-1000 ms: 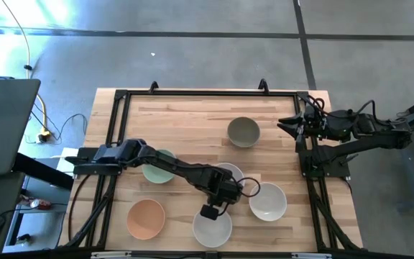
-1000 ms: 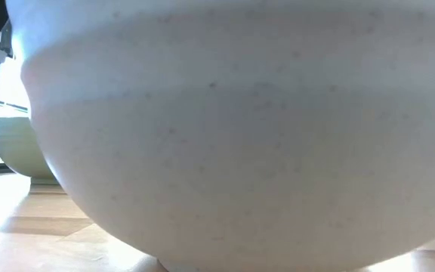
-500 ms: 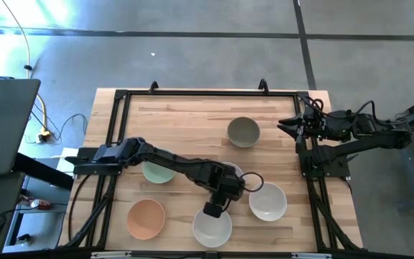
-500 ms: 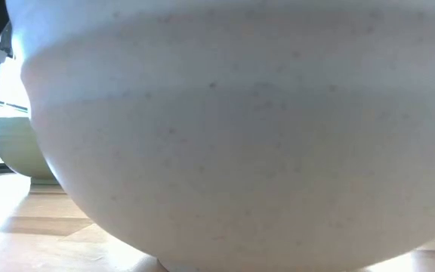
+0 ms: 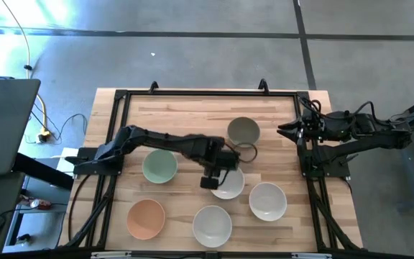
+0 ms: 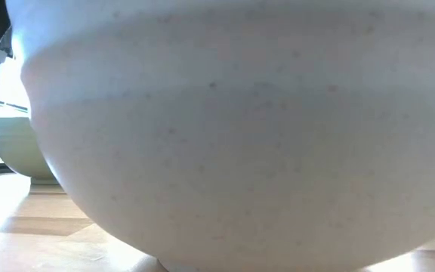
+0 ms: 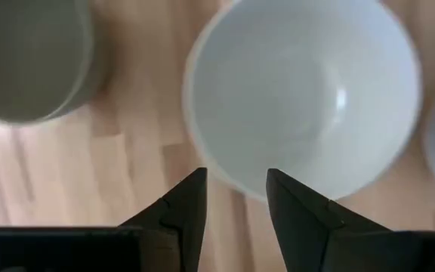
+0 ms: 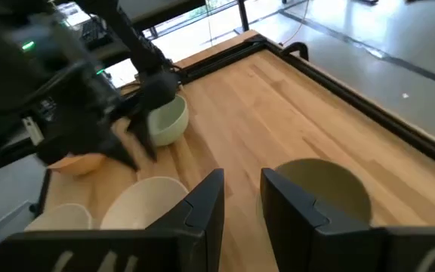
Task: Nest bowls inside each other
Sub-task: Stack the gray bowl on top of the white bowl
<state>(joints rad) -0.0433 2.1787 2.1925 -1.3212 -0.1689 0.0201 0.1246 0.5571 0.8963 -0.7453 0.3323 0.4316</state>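
Six bowls stand on their bases on the wooden table: a grey bowl [image 5: 244, 132], a mint green bowl [image 5: 159, 166], a peach bowl [image 5: 146, 219] and three white bowls [image 5: 227, 184] [image 5: 267, 201] [image 5: 212, 226]. No black bowl shows. My left gripper [image 5: 220, 170] [image 7: 234, 189] points down, open and empty, with its fingertips above the rim of the middle white bowl [image 7: 300, 98]; the grey bowl [image 7: 29, 60] is beside it. My right gripper [image 5: 287, 128] [image 8: 240, 198] waits open at the table's right edge. The near white bowl [image 6: 232, 128] fills the low view.
A black frame [image 5: 207, 94] runs round the table. Bare wood lies along the far side [image 5: 185, 115] and between the mint green and white bowls. The right wrist view looks across the grey bowl [image 8: 323, 189] to my left arm [image 8: 104, 113].
My left arm has swung from above the gap between the two near white bowls toward the table's far edge, and now its gripper hangs over the middle white bowl, near the grey one. The bowls have kept their places.
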